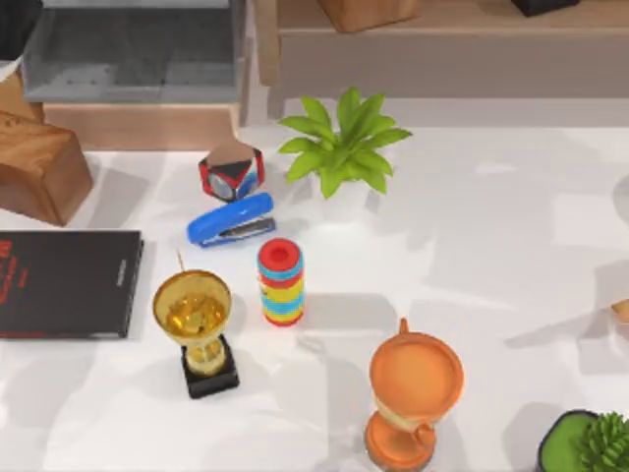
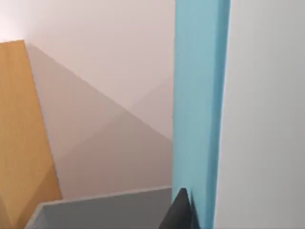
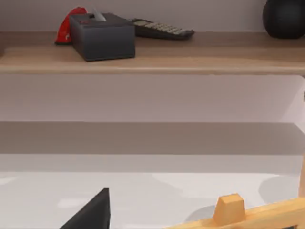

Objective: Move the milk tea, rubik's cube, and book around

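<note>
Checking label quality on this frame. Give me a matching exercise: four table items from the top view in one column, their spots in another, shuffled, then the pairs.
Things:
1. stapler
2. black book
3. gold trophy
4. orange cup

Places:
A. at the table's left edge, lying flat
B. just in front of the red-blue-black block
C. near the front edge, right of the ring stack
D. directly left of the ring stack, on a black base

Pairs: 1-B, 2-A, 3-D, 4-C
</note>
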You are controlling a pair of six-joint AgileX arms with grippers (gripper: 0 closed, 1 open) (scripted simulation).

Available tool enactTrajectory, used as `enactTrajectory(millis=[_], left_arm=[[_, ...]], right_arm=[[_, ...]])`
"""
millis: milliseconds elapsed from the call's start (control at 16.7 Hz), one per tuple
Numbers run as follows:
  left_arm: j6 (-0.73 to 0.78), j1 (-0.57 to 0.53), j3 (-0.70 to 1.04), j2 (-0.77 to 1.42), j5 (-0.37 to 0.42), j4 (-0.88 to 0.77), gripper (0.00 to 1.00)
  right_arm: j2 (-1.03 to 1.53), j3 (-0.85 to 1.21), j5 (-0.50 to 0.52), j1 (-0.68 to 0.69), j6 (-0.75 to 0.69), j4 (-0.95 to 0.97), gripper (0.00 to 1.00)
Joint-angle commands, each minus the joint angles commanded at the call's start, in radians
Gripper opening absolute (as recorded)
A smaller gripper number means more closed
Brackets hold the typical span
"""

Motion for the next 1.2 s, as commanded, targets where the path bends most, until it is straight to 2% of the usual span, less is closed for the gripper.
enactTrajectory(millis=[300, 720, 960, 1200], left_arm=[[0.324, 0.037, -0.192, -0.272, 0.069, 0.035, 0.0], [0.92, 0.125, -0.805, -0.601, 0.108, 0.136, 0.0], [1.2, 0.175, -1.125, -0.649, 0.112, 0.175, 0.0], [1.367, 0.203, -1.282, -0.56, 0.13, 0.197, 0.0]], right_arm=[[0.0, 0.0, 0.0, 0.0, 0.0, 0.0, 1.0], [0.0, 0.0, 0.0, 0.0, 0.0, 0.0, 1.0], [0.0, 0.0, 0.0, 0.0, 0.0, 0.0, 1.0], [0.0, 0.0, 0.0, 0.0, 0.0, 0.0, 1.0]])
